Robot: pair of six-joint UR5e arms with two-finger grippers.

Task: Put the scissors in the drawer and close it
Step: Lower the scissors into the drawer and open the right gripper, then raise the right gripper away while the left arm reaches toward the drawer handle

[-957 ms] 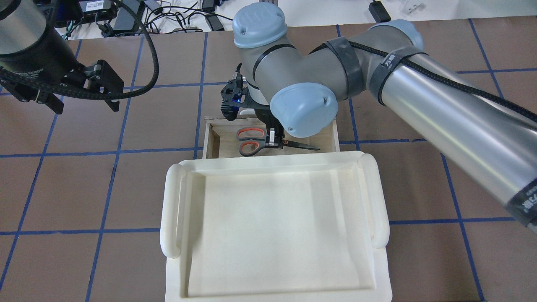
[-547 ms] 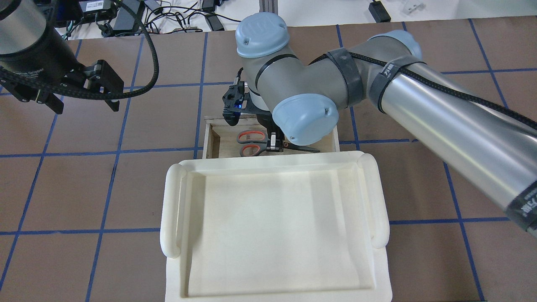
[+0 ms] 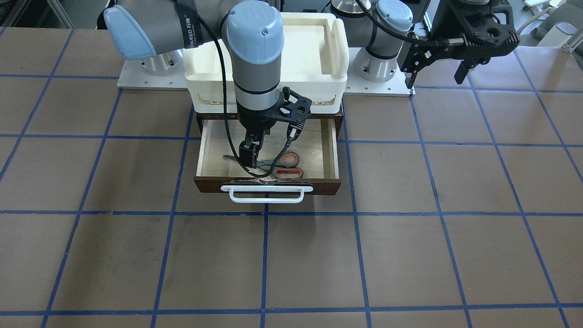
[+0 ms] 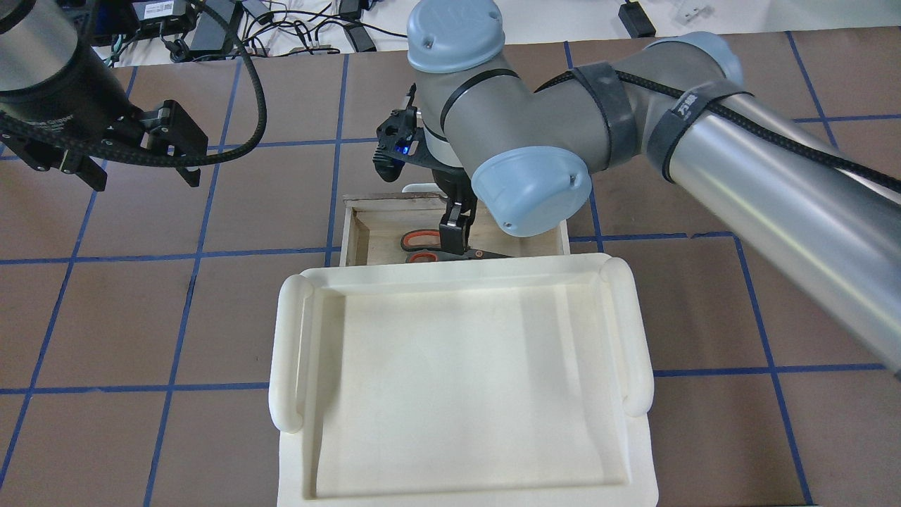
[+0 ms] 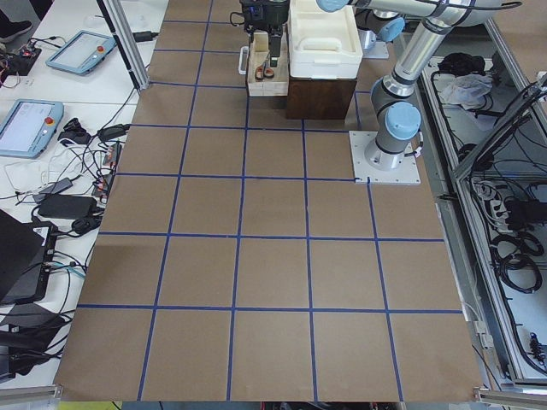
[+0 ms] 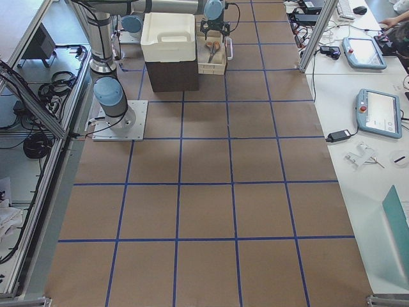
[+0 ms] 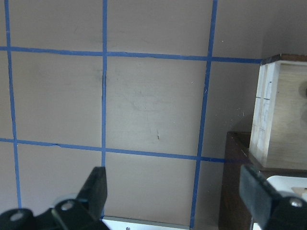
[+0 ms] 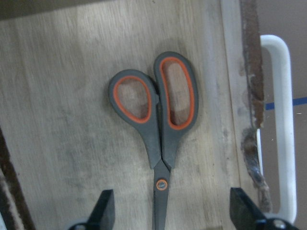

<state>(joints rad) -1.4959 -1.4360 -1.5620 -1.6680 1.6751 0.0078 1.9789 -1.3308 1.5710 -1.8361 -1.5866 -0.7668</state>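
The scissors (image 8: pixel 160 124), grey handles with orange loops, lie flat on the pale floor of the open drawer (image 3: pixel 314 150), loose. My right gripper (image 8: pixel 172 218) is open, its fingertips wide apart on either side of the blades near the pivot. It reaches down into the drawer in the front view (image 3: pixel 249 157) and the overhead view (image 4: pixel 454 229). There the scissors (image 4: pixel 422 241) are partly hidden by the tray's edge. The drawer's white bar handle (image 3: pixel 266 193) faces away from the robot. My left gripper (image 4: pixel 141 176) is open and empty, hanging above the table far to the left of the drawer.
A white plastic tray (image 4: pixel 288 352) sits on top of the dark cabinet that holds the drawer. Cables and devices lie along the table's far edge (image 4: pixel 281 28). The brown table with blue grid lines (image 3: pixel 319 264) stretches in front of the drawer.
The right gripper has opened and risen a little, and the scissors have shifted down toward the tray's edge in the overhead view and now rest in the drawer. The left arm has not moved.
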